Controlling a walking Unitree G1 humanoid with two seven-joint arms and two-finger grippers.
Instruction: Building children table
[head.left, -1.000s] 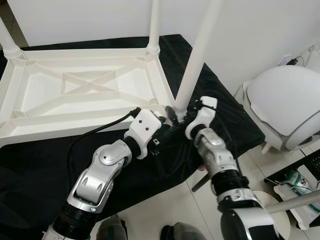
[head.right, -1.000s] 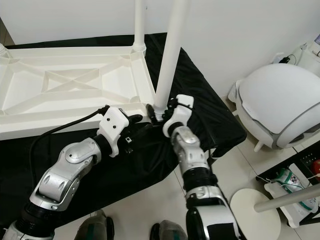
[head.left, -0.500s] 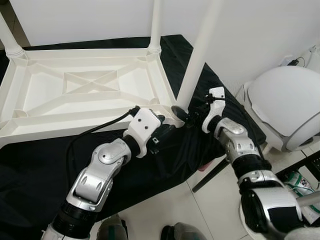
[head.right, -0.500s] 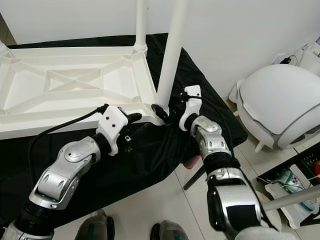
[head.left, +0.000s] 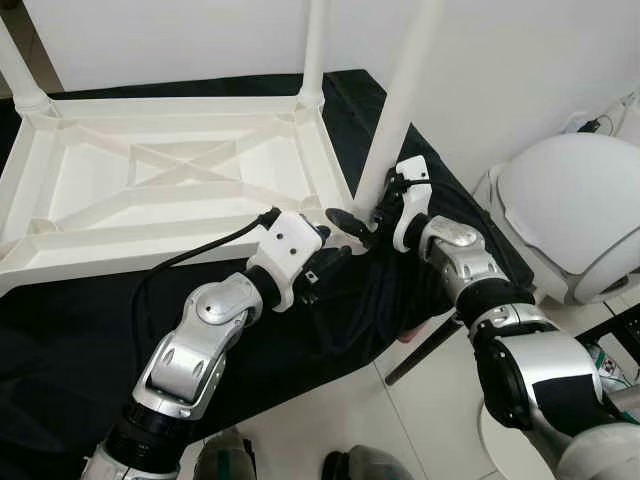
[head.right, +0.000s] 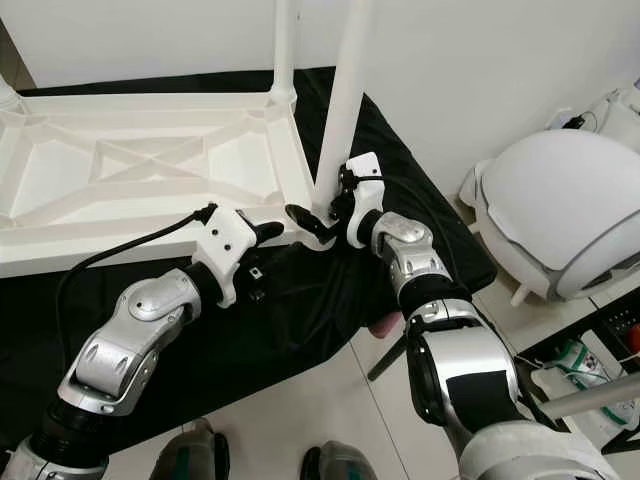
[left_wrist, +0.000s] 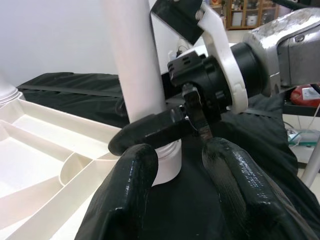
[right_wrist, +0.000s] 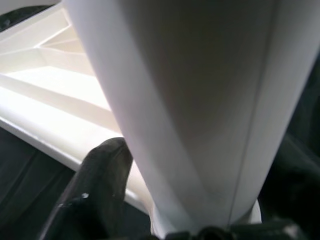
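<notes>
The right gripper (head.left: 362, 216) is clenched around the base of the near-right table leg (head.left: 398, 110), one black finger (left_wrist: 150, 131) wrapping the white tube just above its collar, the other hidden behind it. In the right wrist view the leg sits right against the camera, with a fingertip (right_wrist: 102, 172) pressed to its side. The left gripper (left_wrist: 180, 190) hovers just near of that same corner, above the black cloth (head.left: 330, 330); its two fingers stand apart and hold nothing, the tips just beside the collar.

The white table top (head.left: 170, 175) lies upside down on the cloth, ribs upward. The held leg stands in its near-right corner socket, another leg (head.left: 315, 45) rises at the far-right corner, and a third (head.left: 18, 75) at the far left.

The risk here, as I judge it, is the leg not seating squarely. The grip sits low on a long tube, so a slight twist or sideways push could tilt it and jam it in the socket. The table top itself lies loose on the cloth near the edge; pressure at this corner could slide it to the right.
</notes>
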